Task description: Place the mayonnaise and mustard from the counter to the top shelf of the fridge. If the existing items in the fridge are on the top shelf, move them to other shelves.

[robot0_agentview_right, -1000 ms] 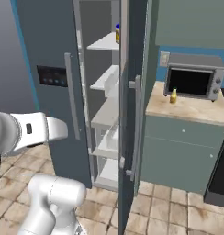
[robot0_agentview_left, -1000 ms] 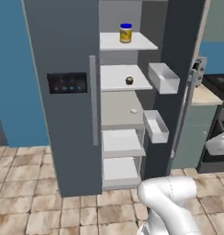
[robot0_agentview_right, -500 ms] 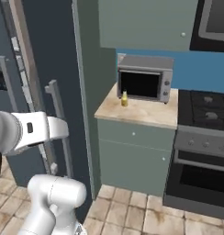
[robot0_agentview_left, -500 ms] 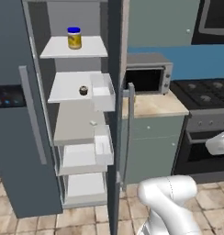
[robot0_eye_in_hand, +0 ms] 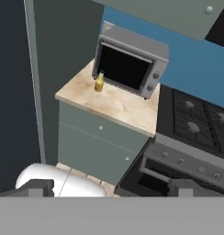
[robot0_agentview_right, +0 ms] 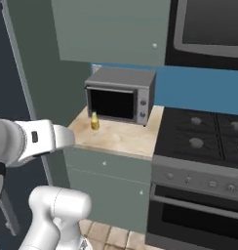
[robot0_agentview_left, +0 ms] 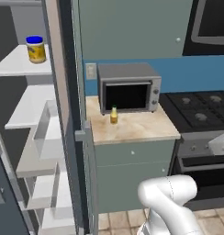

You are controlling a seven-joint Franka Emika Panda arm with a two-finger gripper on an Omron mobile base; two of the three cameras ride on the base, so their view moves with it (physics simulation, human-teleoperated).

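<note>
Kitchen cabinets in grey-green, a blue back wall and a black stove framed the scene, with the open fridge (robot0_agentview_left: 63, 114) standing at the far left. On its top shelf (robot0_agentview_left: 15, 66) sat the mayonnaise (robot0_agentview_left: 36, 49), one jar, upright near the shelf's middle, so that half of the job looked finished. I counted four more white shelves below it; what showed of them was bare, and I could not make out the cupcake or the little white block anywhere, so whether those had been dealt with I could not say.

Moving right, the counter (robot0_agentview_left: 137, 128) carried a single grey microwave (robot0_agentview_left: 128, 87) and a single bottle of mustard (robot0_agentview_left: 114, 115), upright just in front of the microwave's dark door, towards its left end. That bottle was plainly the part left: it had yet to be picked up and carried across to the top shelf beside the jar.

Further right lay the stove (robot0_agentview_right: 204, 136), with its oven below it.

As for the tool (robot0_eye_in_hand: 109, 186), its two dark tips stood wide apart at the bottom of the hand view, holding nothing, well away from the mustard and looking towards it.
</note>
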